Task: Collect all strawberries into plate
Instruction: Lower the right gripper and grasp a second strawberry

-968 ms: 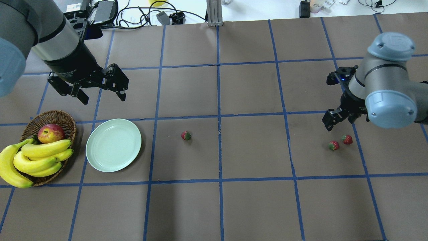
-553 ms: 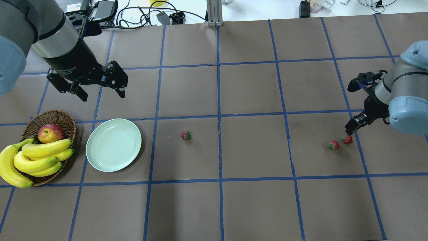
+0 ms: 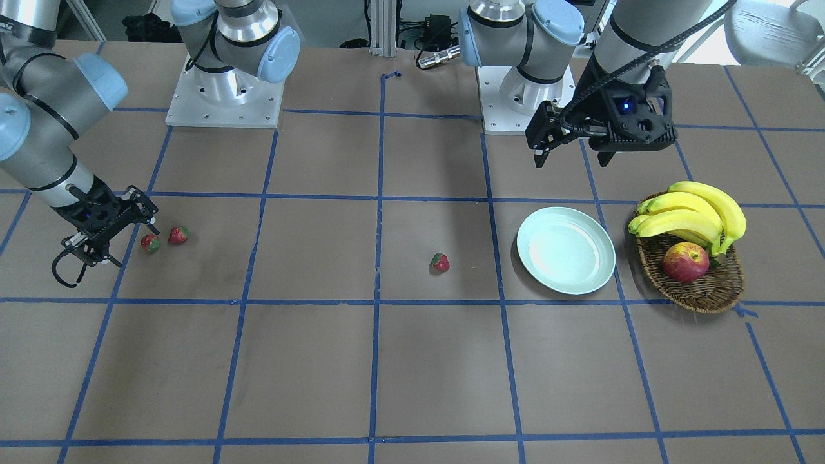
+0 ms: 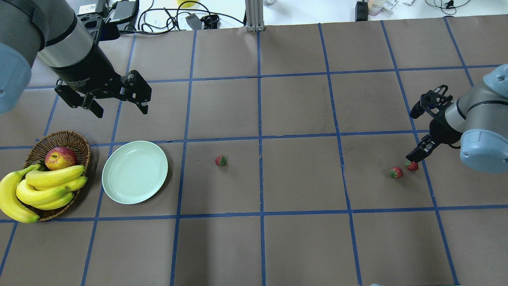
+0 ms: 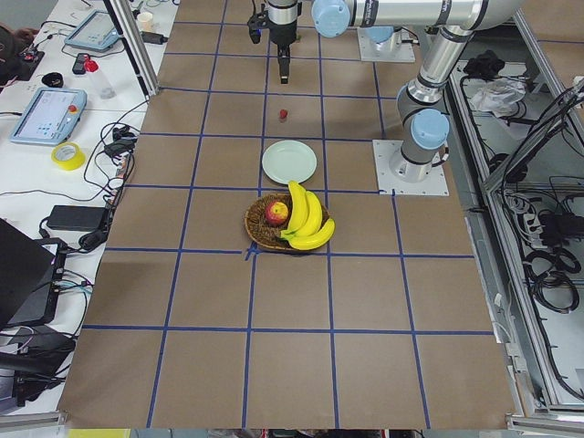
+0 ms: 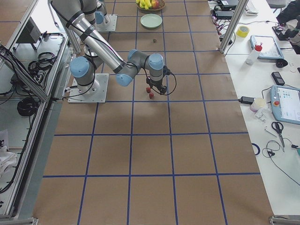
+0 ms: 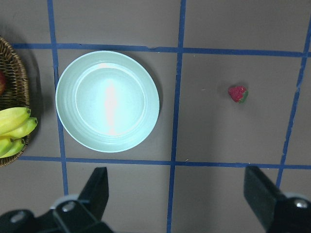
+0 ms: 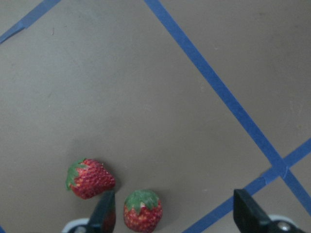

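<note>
Brown paper tabletop (image 4: 293,103) with a blue tape grid (image 4: 258,107), plus a tangle of cables (image 4: 166,18) along the far edge. Over at the robot's left end, a wicker basket (image 4: 63,136) with a bunch of bananas (image 4: 43,186) and an apple (image 4: 60,157). Just beside it, the mint-green plate (image 4: 135,172), flat on the paper.

All three strawberries on the paper, off the plate. Middle strawberry (image 4: 220,160) on its own in the next grid square from the plate toward the robot's right, well apart from the other two. Other pair way off at the right end, just beside each other: inner strawberry (image 4: 395,172) and outer strawberry (image 4: 412,165). Small gap between them in the right wrist view.

Up in the air close to the plate, the left gripper (image 4: 121,112), fingers spread wide and gripping nothing. Looks straight down on the plate and the middle strawberry through its wrist camera, with both dark fingertips poking in at the bottom of that view.

Down low over the pair, the right gripper (image 8: 176,216), also spread wide and not clamped on anything. Outer strawberry between the two fingers, tucked right up against one finger (image 8: 104,216), with lots of room to the other. Inner strawberry outside the fingers, just past that same finger. Touching the outer strawberry or only beside it? Can't tell from these views.
</note>
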`<state>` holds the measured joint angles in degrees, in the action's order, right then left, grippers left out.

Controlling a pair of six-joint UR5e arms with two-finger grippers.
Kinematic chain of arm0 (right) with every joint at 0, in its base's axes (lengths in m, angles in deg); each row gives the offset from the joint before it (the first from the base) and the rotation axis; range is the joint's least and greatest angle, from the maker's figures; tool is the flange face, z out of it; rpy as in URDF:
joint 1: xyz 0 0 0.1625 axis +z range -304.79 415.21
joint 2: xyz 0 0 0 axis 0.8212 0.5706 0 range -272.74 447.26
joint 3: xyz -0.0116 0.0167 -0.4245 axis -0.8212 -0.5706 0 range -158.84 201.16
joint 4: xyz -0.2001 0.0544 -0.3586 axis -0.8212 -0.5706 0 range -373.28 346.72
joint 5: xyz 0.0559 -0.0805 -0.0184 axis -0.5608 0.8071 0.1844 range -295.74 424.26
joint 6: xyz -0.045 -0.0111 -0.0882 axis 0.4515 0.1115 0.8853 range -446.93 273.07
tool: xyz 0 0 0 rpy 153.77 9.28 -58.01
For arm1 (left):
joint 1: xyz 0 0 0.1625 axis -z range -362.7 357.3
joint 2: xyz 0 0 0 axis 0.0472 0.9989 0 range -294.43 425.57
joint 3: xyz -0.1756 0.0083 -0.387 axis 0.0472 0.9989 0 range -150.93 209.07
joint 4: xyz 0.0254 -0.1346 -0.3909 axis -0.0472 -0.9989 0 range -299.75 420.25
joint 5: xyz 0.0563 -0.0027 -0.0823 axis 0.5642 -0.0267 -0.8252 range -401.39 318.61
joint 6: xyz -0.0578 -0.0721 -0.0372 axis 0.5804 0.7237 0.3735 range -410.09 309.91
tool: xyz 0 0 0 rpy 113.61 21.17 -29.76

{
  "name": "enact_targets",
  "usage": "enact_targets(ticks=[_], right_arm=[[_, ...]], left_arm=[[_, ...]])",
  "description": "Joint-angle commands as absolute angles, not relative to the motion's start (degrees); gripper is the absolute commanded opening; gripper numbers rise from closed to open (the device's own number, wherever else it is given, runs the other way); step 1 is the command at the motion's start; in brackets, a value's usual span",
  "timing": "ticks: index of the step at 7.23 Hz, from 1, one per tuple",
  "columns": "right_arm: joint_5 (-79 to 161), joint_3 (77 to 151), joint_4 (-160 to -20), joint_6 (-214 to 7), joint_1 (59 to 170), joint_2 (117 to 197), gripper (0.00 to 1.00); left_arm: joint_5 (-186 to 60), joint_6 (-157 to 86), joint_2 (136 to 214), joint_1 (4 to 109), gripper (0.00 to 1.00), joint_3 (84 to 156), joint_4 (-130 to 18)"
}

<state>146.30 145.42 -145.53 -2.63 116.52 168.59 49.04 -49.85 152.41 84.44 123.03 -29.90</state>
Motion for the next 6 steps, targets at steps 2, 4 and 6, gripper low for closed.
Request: enact_targets(ticks=[2,4,6], right_arm=[[147.13,149.12,-148.43,2.81,115.76,167.07,0.87],[148.19,149.31,-149.51,2.46,115.76,166.37,0.82],[148.71,149.22,-149.51,2.28,115.76,165.05,0.74]], left_arm=[[49.22,-50.44,152.06,84.48,1.00,122.94,-30.01],[48.79,-50.53,152.06,84.31,1.00,123.20,-29.93],[49.13,-50.62,151.97,84.22,1.00,123.29,-29.84]])
